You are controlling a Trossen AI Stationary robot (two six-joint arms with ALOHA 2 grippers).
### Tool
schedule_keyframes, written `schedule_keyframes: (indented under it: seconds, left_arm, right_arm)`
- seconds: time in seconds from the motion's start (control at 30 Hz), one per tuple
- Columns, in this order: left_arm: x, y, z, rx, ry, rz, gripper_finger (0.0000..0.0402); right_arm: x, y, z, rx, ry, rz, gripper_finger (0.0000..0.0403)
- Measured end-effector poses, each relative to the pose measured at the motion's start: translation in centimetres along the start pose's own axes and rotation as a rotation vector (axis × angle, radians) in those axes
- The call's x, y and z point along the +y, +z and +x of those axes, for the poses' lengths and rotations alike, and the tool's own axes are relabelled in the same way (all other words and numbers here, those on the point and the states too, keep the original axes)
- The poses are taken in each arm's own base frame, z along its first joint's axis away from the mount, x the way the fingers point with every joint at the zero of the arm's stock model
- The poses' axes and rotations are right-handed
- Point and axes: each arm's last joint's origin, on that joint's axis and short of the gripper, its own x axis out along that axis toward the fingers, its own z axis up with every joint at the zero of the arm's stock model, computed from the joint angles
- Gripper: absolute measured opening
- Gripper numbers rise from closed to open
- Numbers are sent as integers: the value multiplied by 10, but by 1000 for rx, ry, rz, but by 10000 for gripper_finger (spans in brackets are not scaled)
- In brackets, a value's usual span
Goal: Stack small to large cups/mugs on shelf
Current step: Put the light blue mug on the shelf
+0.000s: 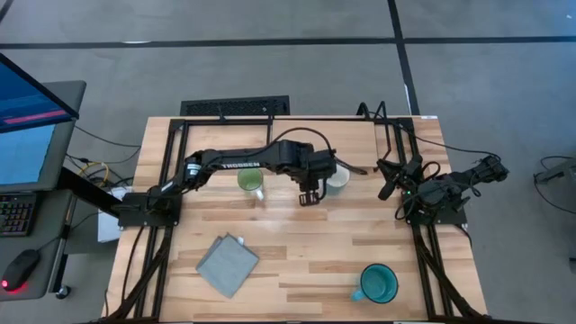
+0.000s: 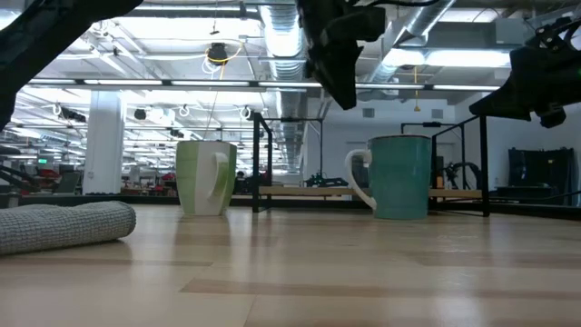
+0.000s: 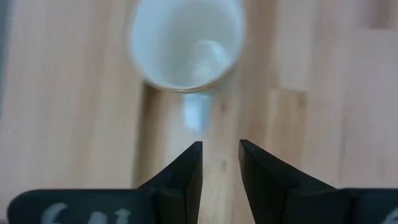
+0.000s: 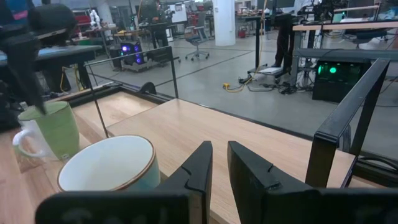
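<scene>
**Left arm poised above the white mug, before the first stacking pick**

Seen from above, the left arm reaches across the wooden worktop (image 1: 297, 261) and its left pincer (image 1: 309, 193) hangs near the centre, just toward 8 o'clock of the white handled mug (image 1: 337, 181). The left wrist view looks straight down into that mug (image 3: 185, 42): its handle (image 3: 197, 113) points toward the two dark fingers (image 3: 186, 177), which stand a narrow gap apart, hold nothing and touch nothing.

The light green handled mug with the pale outside (image 1: 251, 182) stands at 9 o'clock of the white one, close under the left forearm. The larger teal handled mug (image 1: 377, 284) stands well apart, at 5 o'clock on the worktop. A folded grey cloth (image 1: 227, 264) lies toward 7 o'clock.

The right arm waits at the 3 o'clock edge. Its right pincer (image 4: 219, 165), open only a narrow slit and empty, points past the white mug (image 4: 109, 165) and over the low light-wood shelf on thin black legs (image 4: 211, 134), which occupies the 1 o'clock corner (image 1: 396, 144).

Judged stage: no mug is stacked or on the shelf; the approach to the smallest mug appears to be in hand. The next move probably calls for widening the fingers, lowering them over rim or handle, and closing firmly.
</scene>
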Motion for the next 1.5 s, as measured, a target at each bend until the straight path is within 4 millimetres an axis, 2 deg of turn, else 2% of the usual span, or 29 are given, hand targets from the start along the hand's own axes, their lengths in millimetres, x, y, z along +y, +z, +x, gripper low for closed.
schedule_keyframes:
  seconds: [0.13, 0.23, 0.43, 0.6, 0.73, 0.87, 1.0, 1.23, 1.5]
  left_arm:
    - [2, 0, 1, -1, -94, 30, 102]
    - [6, -2, 1, 17, -131, 21, 121]
    - [17, -5, 3, 38, -106, 45, 180]
    - [26, -6, 4, 53, -11, 22, 206]
    - [35, -5, 5, 42, 46, -17, 213]
    - [46, -5, 5, 34, 135, -144, 213]
    - [55, -11, 6, 78, 140, -225, 213]
    - [56, -15, 6, 116, 149, -243, 213]
    - [51, -6, 7, 32, -52, -169, 213]
  right_arm:
    - [0, 0, 0, 0, 0, 0, 74]
    - [0, 0, 0, 0, 0, 0, 74]
    - [0, 0, 0, 0, -1, 0, 74]
    - [0, 0, 0, 0, -1, 1, 74]
    - [0, 0, 0, 0, -1, 2, 74]
    - [0, 0, 0, 0, -2, 2, 74]
    - [0, 0, 0, 0, -2, 2, 74]
    - [0, 0, 0, 0, -1, 2, 74]
    - [0, 0, 0, -1, -2, 1, 74]
